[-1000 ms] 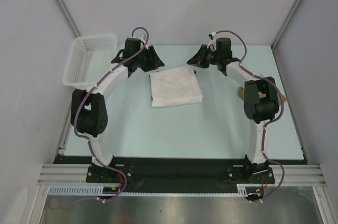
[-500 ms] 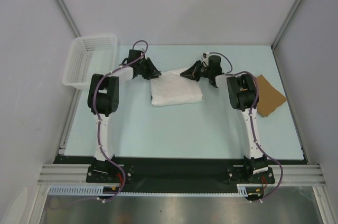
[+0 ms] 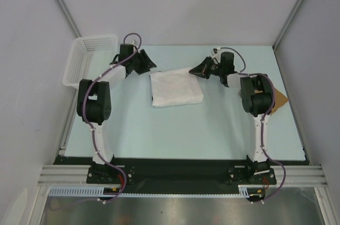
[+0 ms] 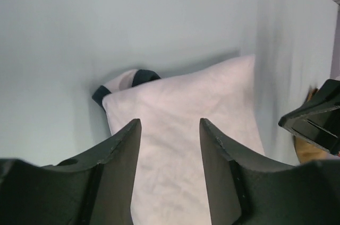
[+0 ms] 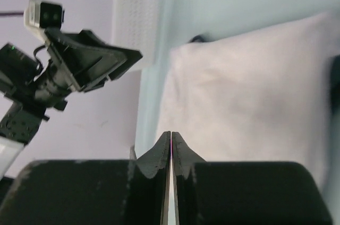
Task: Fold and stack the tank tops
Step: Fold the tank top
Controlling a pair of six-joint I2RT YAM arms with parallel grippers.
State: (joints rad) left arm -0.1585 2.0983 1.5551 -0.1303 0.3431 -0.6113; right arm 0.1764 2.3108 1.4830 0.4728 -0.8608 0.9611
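White top (image 3: 176, 88): folded to a rough square, flat near the table's centre, a little toward 12; a navy-trimmed edge (image 4: 139, 77) pokes out at one corner.
Tan top (image 3: 280, 98): at 3 o'clock on the table, mostly hidden behind the right arm; whether it is folded cannot be told.
Handling: both look light, soft and limp. They will likely sag and unfold if lifted by one point, so take two corners of one edge, or slide a finger under the fold.
Left gripper (image 4: 170, 128): jaws apart and empty, hanging at 10 o'clock of the white top.
Right gripper (image 5: 171, 136): fingers pressed together with nothing seen between them, at 1 o'clock of the white top and above it.
Table (image 3: 175, 129): a smooth pale-green sheet; cloth should slide on it easily, and thin edges will be hard to pinch.
Basket (image 3: 72, 72): white lattice, at 10 o'clock on the table.
Room: grey walls (image 3: 175, 7) close the table in at 9, 12 and 3.
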